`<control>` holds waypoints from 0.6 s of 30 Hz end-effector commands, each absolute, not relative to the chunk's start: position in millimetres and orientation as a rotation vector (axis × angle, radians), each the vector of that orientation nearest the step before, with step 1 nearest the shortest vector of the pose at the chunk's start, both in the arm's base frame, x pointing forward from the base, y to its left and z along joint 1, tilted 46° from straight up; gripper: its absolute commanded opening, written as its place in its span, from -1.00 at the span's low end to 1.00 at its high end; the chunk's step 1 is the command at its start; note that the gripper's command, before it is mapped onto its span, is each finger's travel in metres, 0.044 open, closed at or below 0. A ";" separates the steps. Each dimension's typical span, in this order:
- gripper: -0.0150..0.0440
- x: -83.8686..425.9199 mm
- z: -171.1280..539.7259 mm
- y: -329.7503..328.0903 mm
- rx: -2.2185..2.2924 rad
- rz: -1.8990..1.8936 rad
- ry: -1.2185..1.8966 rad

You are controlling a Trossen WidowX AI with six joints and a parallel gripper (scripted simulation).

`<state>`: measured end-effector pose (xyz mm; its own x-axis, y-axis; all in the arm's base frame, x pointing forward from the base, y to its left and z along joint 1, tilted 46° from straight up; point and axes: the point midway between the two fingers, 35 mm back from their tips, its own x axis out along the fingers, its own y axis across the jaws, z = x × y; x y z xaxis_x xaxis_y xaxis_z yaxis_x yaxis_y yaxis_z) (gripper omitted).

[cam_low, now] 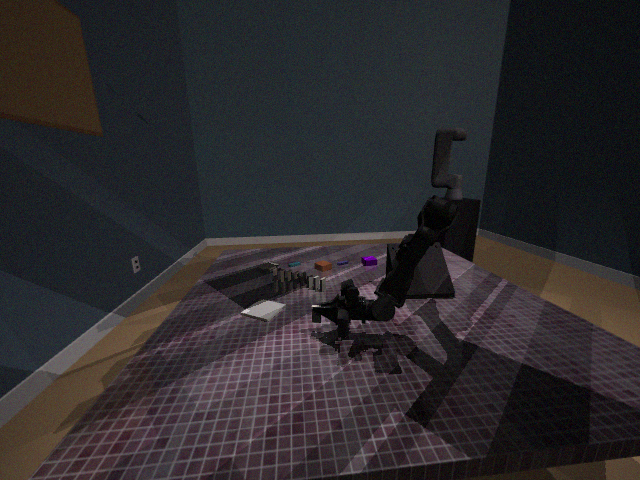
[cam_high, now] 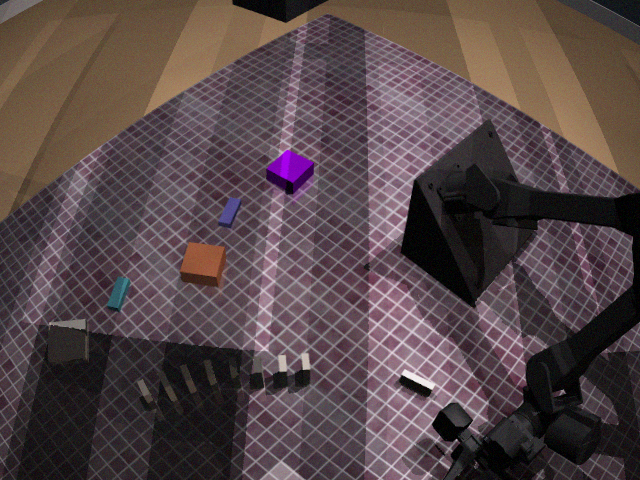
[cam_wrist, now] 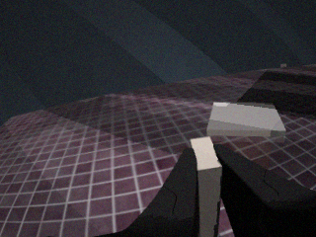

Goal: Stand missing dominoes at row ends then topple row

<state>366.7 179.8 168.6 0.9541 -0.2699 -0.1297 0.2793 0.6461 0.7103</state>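
Blue-grey walls meet a pale skirting in the exterior view, and a tiled, pinkish table [cam_high: 330,310] [cam_low: 248,392] [cam_wrist: 89,183] fills much of the frame, with tan flooring around it. Bands of shadow cross the table.

The gripper [cam_high: 448,465] [cam_low: 314,313] [cam_wrist: 201,154], at lower right in the top view, pinches a pale domino [cam_wrist: 208,197] between its fingers; the wrist view shows the block at the lower middle, with a dark finger on each side. In the exterior view the gripper hangs above the table, near the middle of the frame.

A row of eight dominoes [cam_high: 210,373] [cam_low: 297,279] stands in a slight curve, lower left in the top view, its left part in shadow. Right of the row, well apart from it, lies a loose domino [cam_high: 417,382] on its side.

Above the row in the top view are an orange block [cam_high: 202,263] [cam_low: 323,266], a teal bar [cam_high: 118,293] [cam_low: 294,264], a blue bar [cam_high: 230,212] [cam_low: 342,262] and a purple block [cam_high: 290,170] [cam_low: 369,260]. A grey block [cam_high: 68,342] sits at the left. A white slab [cam_low: 263,310] [cam_wrist: 246,119] lies flat, left of the gripper in the exterior view and right of centre in the wrist view.
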 end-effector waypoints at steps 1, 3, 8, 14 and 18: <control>-0.39 367.6 156.9 191.7 0.818 -0.313 0.007; -0.39 367.7 152.9 194.8 0.818 -0.312 0.007; -0.39 367.7 152.4 195.2 0.818 -0.312 0.007; -0.39 367.7 152.4 195.2 0.818 -0.312 0.007; -0.04 367.7 152.4 195.2 0.818 -0.312 0.007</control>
